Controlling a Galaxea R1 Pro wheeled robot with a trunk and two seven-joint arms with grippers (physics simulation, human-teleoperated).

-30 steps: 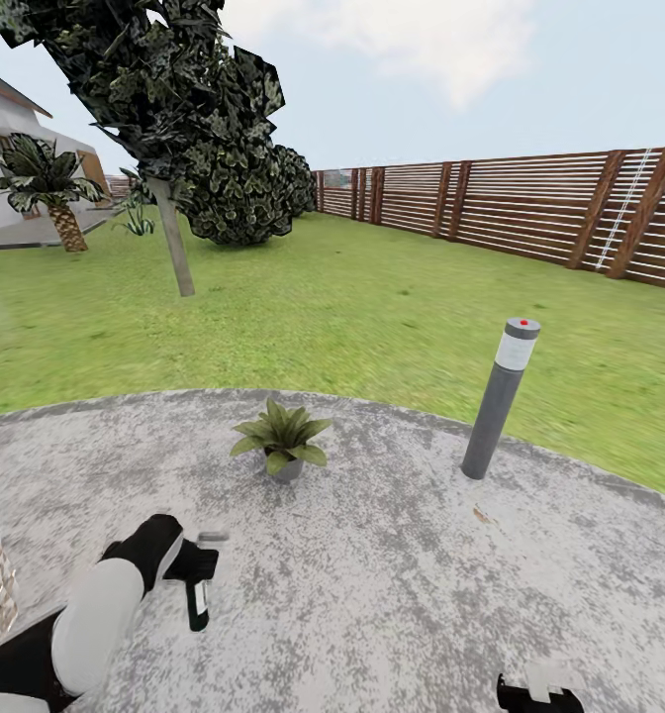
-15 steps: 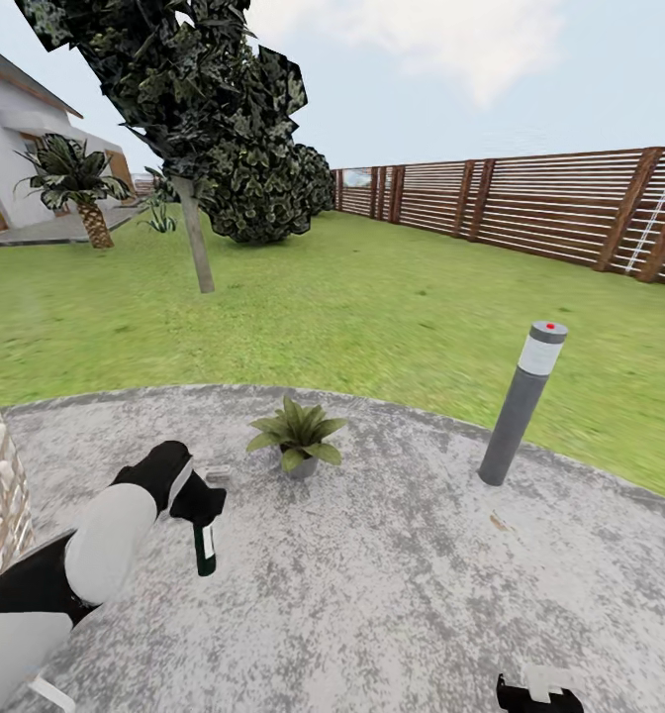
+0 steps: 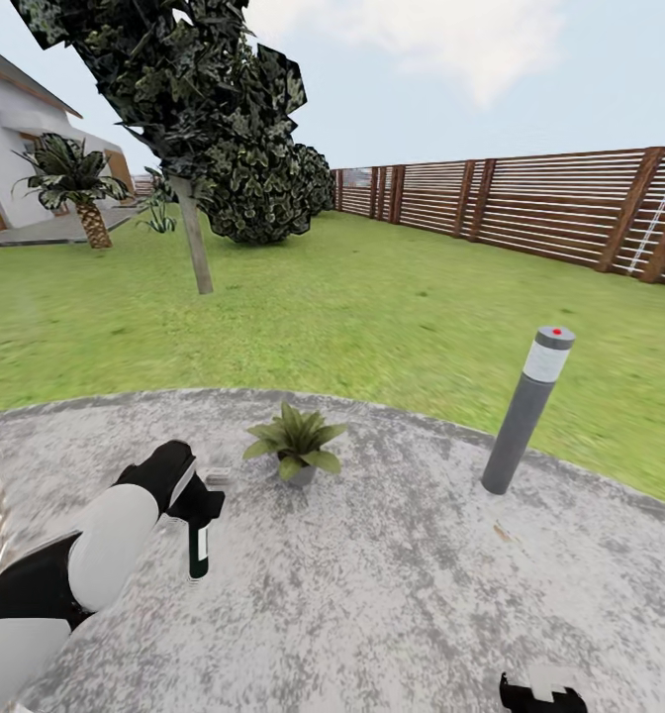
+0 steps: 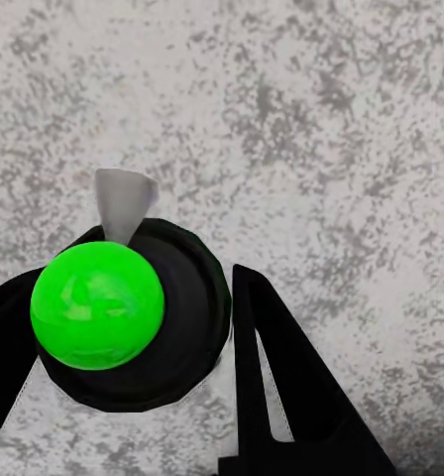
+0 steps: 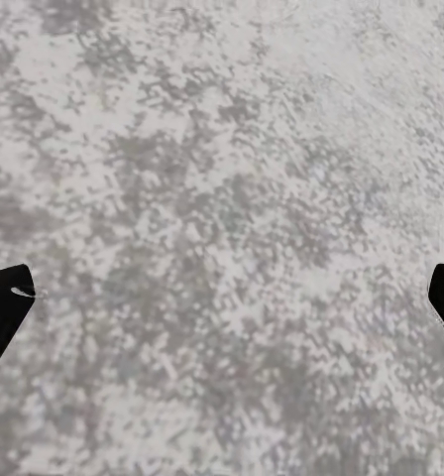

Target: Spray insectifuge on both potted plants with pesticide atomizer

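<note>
Atomizer [image 3: 199,551] position, head view: held by the left gripper [image 3: 200,505] above the round paving [image 3: 392,574], at the near left of the scene. The bottle hangs roughly upright below the gripper, dark green body down, white label facing the camera. A small grey nozzle projects from its top toward the far side. The left arm [image 3: 115,540], white and black, reaches in from the near left corner.

One potted plant [image 3: 295,446] stands on the paving, just beyond and to the right of the atomizer, apart from it. A grey post lamp [image 3: 525,411] with a red dot on top stands at the right edge of the paving. Lawn [image 3: 372,307] lies beyond, closed off by a brown slatted fence [image 3: 530,213] at far right. A dark-leaved tree [image 3: 189,119] stands at far left, with a palm [image 3: 70,183] and a house [image 3: 16,149] behind it. The right gripper [image 3: 540,693] is partly visible at the near right edge.

Left wrist view: the atomizer top [image 4: 133,317] appears as a dark round body with a bright green cap and a grey nozzle. The black fingers [image 4: 281,377] sit on either side of it, pinching it, over the paving.

Right wrist view: the two fingertips [image 5: 2,307] are spread wide apart at opposite edges, nothing between them, with mottled grey paving beyond.
</note>
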